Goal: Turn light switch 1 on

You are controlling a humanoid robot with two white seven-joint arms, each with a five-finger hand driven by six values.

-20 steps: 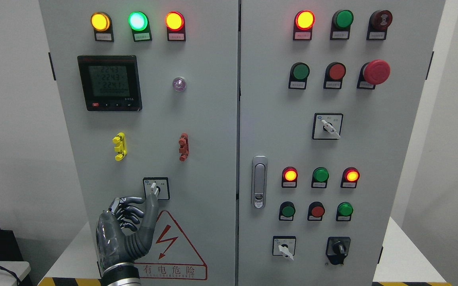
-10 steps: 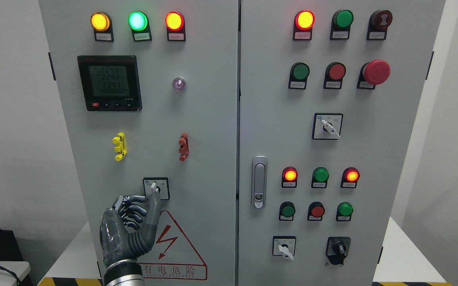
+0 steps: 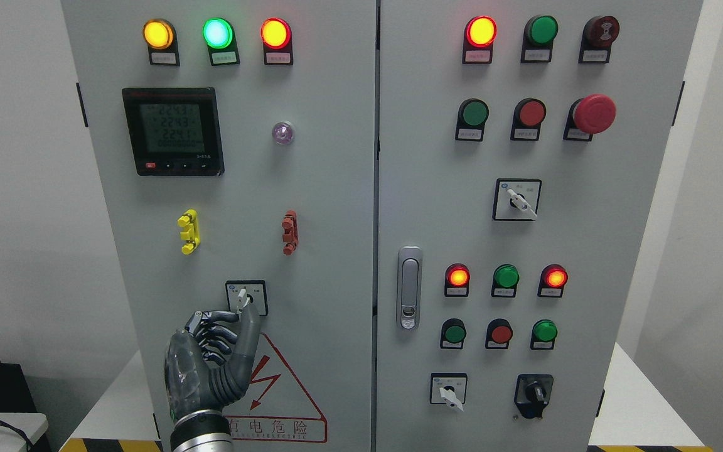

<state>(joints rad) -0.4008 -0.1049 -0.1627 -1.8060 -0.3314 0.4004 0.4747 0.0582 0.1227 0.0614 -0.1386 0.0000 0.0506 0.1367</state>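
Where fingers curl, left hand (image 3: pixel 211 358) (thumb up) meets rotary switch (image 3: pixel 246 297).

Industrial electrical test room, grey control cabinet (image 3: pixel 336 207) with indicator lamps (image 3: pixel 217 33), digital meter (image 3: pixel 172 130), high-voltage warning sign (image 3: pixel 277 389)

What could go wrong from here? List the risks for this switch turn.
1. The left hand reaches the rotary switch from below, its thumb tip at the small white knob; it might slip off without turning it.
2. The other fingers are curled beside the plate and may not help grip.
3. The hand covers part of the warning triangle, and the contact itself is hard to see.
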